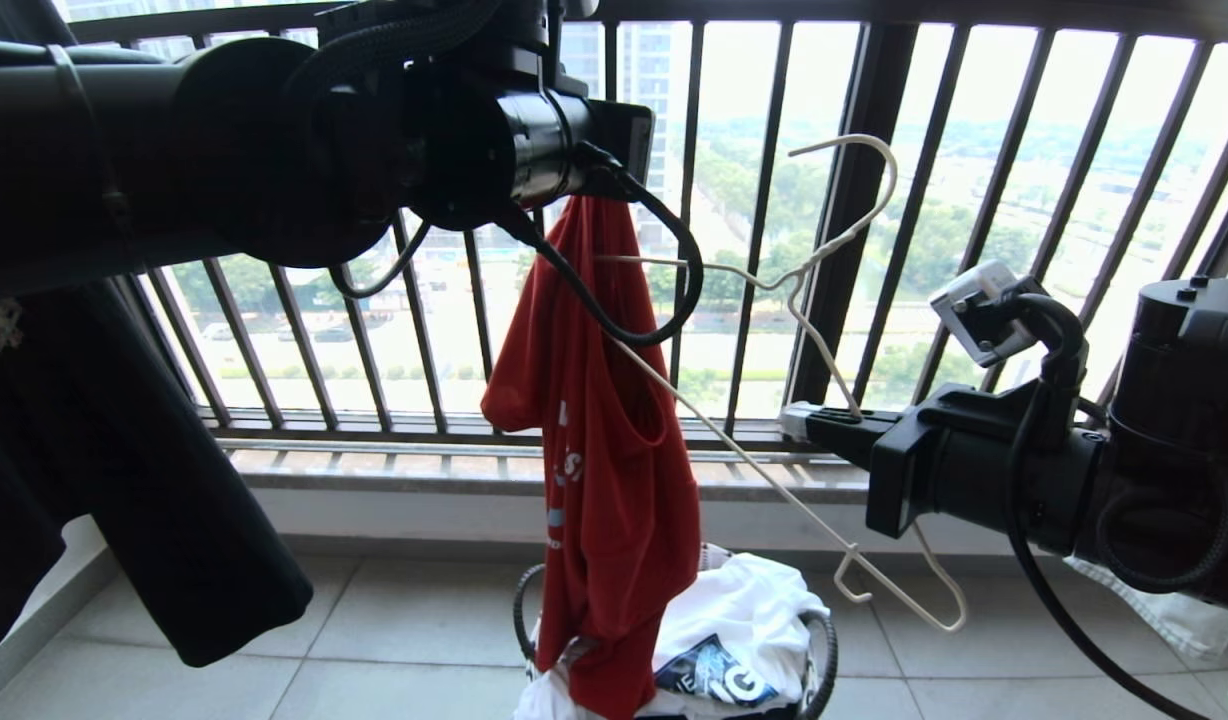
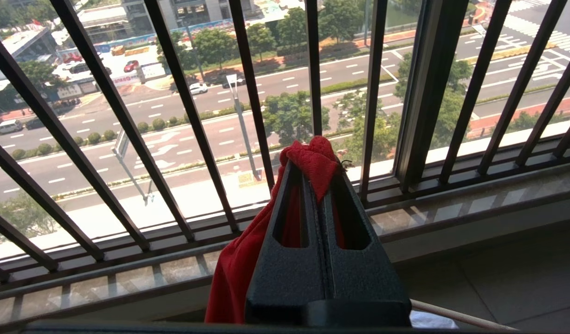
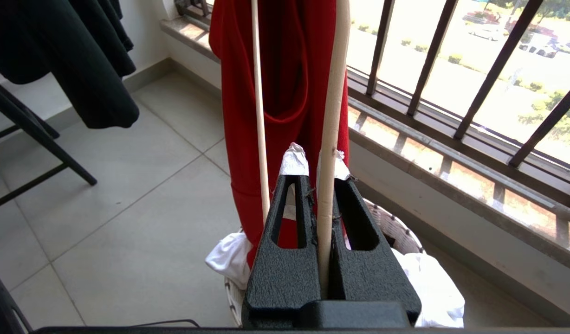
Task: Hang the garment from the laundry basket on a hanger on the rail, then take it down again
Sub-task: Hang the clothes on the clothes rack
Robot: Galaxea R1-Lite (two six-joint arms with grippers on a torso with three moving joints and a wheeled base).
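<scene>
Above the laundry basket (image 1: 822, 640), left gripper (image 2: 320, 162) pinches the garment (image 1: 594, 440) up high, right gripper (image 3: 318, 160) clamps the hanger (image 1: 834, 250) beside it, prob. to slip hanger into shirt.

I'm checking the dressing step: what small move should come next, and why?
Probably the right gripper should ease the white wire hanger further into the red T-shirt. The left gripper pinches the shirt's top, letting it hang over the laundry basket, with one hanger arm already at the fabric.
</scene>
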